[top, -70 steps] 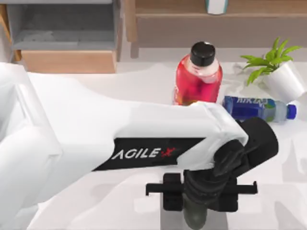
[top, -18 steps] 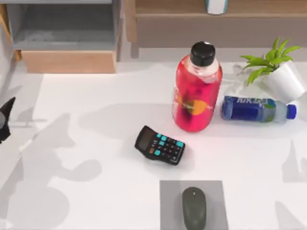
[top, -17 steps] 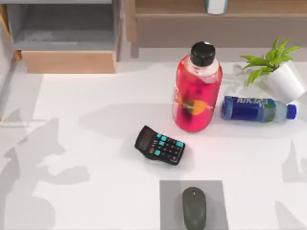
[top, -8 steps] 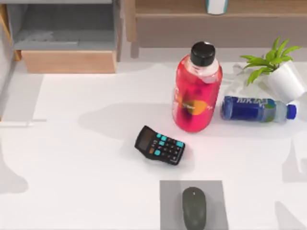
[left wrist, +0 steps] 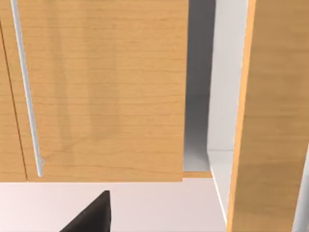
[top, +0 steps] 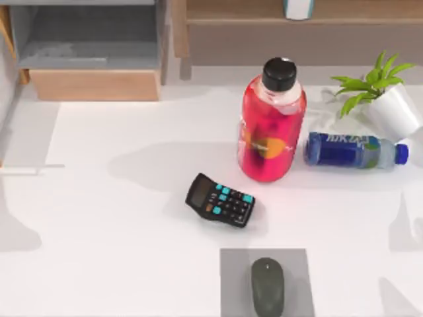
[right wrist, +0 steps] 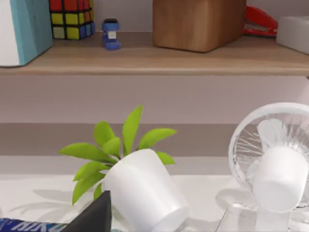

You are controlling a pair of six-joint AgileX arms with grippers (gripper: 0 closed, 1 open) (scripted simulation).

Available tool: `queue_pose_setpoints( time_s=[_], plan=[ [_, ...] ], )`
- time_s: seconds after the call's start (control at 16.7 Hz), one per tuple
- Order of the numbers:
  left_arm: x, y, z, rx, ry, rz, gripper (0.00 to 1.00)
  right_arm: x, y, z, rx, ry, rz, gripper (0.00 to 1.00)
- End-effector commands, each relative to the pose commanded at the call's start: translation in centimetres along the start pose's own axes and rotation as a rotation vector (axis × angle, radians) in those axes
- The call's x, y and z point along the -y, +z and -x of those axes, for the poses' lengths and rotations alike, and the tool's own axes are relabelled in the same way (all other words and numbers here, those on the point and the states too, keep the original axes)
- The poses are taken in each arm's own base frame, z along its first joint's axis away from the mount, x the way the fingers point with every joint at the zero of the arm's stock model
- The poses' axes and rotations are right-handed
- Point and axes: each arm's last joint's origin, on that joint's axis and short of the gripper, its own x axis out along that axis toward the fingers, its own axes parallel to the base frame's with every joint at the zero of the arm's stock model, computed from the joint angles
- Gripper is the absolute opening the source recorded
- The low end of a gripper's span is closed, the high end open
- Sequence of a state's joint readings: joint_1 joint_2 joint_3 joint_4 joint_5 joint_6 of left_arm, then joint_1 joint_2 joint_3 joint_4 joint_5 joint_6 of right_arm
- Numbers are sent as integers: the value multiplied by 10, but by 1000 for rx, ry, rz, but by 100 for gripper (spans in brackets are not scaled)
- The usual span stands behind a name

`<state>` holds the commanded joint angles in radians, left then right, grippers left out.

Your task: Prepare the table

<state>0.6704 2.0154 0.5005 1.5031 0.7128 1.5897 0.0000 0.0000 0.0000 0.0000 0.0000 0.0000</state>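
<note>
Resting on the table point(top: 119, 198): calculator point(top: 220, 200), mouse point(top: 267, 286), two bottles.

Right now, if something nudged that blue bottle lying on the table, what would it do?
The blue bottle lies on its side on the table, so it would probably roll. Its round, smooth body may also slip in a grip. The plant pot close behind could stop it.

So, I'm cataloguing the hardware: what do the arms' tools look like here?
The left tool appears in the left wrist view as a matte black wedge with a straight slanted edge. The right tool in the right wrist view looks alike, in dark charcoal. Neither piece shows cables or markings.
</note>
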Motion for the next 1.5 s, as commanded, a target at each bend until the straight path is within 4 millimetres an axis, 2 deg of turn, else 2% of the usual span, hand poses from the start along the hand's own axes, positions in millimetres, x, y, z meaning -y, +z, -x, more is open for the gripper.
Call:
queue_pose_setpoints(
  time_s=[0.3, 1.08, 1.5],
  plan=[
    [0, 0, -5, 0, 0, 0, 100, 0, 0, 0, 0, 0, 0, 100],
    [0, 0, -5, 0, 0, 0, 2, 0, 0, 0, 0, 0, 0, 100],
    [0, 0, -5, 0, 0, 0, 0, 0, 0, 0, 0, 0, 0, 100]
  ],
)
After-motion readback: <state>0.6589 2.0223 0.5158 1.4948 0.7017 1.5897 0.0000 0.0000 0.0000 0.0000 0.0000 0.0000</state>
